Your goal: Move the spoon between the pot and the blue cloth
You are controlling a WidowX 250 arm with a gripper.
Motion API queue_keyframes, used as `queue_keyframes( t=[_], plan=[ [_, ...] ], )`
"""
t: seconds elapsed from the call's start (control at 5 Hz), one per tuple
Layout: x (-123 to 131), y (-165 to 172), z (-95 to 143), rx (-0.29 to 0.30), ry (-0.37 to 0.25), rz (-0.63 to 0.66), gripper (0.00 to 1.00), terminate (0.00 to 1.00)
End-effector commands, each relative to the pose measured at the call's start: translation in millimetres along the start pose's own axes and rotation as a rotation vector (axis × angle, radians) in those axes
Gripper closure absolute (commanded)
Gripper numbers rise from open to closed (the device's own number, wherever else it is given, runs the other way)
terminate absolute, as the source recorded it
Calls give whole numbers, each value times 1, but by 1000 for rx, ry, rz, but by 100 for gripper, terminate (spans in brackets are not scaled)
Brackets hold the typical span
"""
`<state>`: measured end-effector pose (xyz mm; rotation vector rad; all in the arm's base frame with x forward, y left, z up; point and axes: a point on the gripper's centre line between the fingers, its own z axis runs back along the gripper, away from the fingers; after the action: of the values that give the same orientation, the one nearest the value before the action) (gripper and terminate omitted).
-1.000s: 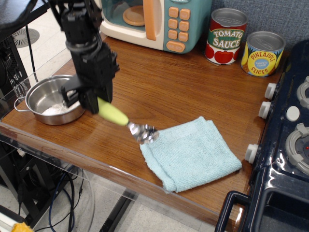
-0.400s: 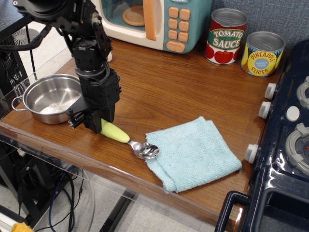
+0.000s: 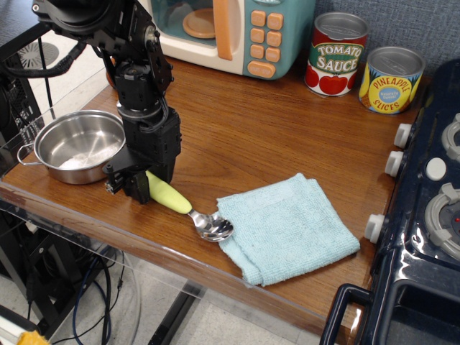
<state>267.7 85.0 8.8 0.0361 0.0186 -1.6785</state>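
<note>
The spoon [image 3: 175, 199] has a pale yellow-green handle and a shiny metal bowl. It lies low on the wooden table, between the pot [image 3: 70, 138] and the blue cloth [image 3: 287, 226]. Its bowl touches the cloth's left edge. The small steel pot stands at the table's left edge. The light blue folded cloth lies at the front middle. My black gripper [image 3: 136, 188] points down just right of the pot. It is opening around the upper end of the spoon's handle, and its fingertips are at table level.
A toy microwave [image 3: 230, 29] stands at the back. A tomato sauce can [image 3: 338, 54] and a pineapple slices can [image 3: 392, 79] stand at the back right. A dark toy stove [image 3: 431, 215] with white knobs borders the right side. The table's front edge runs close below the spoon.
My gripper has come down and slightly towards the front with the spoon. The spoon went from held tilted above the table to low on the wood, its bowl at the cloth's edge.
</note>
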Motion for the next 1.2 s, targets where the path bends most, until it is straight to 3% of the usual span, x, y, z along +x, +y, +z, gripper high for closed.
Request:
queue_keyframes(
  t=[0.0, 0.6, 1.0],
  plan=[
    [-17, -4, 24, 53, -6, 31, 0, 0],
    [-20, 3, 75, 151, -71, 38, 0, 0],
    [-17, 3, 85, 145, -104, -25, 0, 0]
  ],
)
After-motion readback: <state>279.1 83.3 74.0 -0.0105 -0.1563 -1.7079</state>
